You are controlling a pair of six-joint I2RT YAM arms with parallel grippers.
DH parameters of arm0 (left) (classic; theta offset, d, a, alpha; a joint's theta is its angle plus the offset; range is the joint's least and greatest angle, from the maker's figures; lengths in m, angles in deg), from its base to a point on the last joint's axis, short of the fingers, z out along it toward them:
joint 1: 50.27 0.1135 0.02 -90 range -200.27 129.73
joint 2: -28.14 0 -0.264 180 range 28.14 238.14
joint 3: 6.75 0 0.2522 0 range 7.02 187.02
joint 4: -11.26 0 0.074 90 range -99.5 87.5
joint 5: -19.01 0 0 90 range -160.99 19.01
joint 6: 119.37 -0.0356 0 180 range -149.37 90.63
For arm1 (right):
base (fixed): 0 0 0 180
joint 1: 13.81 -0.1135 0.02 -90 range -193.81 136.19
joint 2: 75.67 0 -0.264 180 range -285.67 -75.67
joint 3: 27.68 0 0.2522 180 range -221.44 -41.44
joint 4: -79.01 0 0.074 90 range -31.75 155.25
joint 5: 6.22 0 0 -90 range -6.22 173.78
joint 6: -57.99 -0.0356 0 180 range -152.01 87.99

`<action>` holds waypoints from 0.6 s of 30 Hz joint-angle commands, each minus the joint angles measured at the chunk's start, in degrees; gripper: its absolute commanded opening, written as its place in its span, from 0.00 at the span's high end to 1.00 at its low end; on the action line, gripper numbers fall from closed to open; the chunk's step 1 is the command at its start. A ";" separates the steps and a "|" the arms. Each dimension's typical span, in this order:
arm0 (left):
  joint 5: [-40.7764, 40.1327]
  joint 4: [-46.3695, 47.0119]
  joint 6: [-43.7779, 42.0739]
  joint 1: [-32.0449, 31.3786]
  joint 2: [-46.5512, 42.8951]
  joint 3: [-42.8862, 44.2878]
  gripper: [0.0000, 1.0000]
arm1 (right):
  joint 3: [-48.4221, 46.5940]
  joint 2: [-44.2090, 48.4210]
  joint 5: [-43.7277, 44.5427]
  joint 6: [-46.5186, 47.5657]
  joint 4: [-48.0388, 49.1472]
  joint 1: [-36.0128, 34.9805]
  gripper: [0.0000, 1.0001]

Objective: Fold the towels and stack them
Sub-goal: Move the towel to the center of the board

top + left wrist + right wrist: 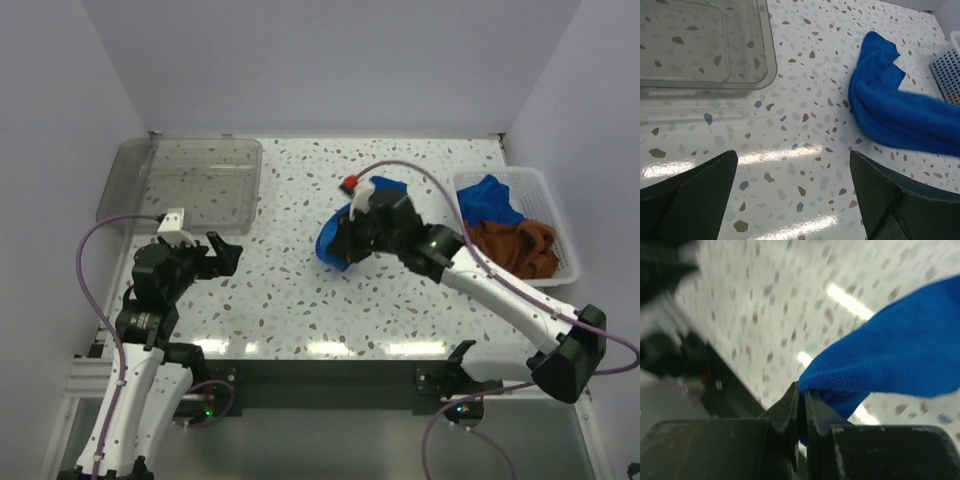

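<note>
A royal blue towel (329, 246) hangs bunched at mid-table, and my right gripper (350, 232) is shut on a fold of it. The right wrist view shows the jaws pinched together on the towel's (890, 345) edge at the right gripper (802, 390), with the cloth held above the table. From the left wrist view the same towel (890, 110) trails off to the right. My left gripper (228, 253) stays open at the left over bare table, nothing between its fingers (700, 195). Another blue towel (492, 200) and a rust-brown towel (515, 245) lie crumpled in the basket.
A white mesh basket (562, 205) sits at the table's right edge. A clear plastic tray (190, 185) stands at the back left, close ahead of the left gripper (792, 185). White walls close in the table on three sides.
</note>
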 commanded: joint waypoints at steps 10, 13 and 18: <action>6.81 1.31 1.55 -0.11 6.70 5.68 0.00 | 1.44 -4.35 9.88 8.71 -18.45 -25.13 0.44; 9.54 2.19 1.56 -0.63 11.36 6.29 0.01 | 0.11 -3.20 13.12 8.11 -18.73 -15.40 0.44; 5.80 6.14 2.96 -10.17 20.14 9.36 0.04 | 2.04 -4.25 21.11 4.07 -12.60 5.26 0.46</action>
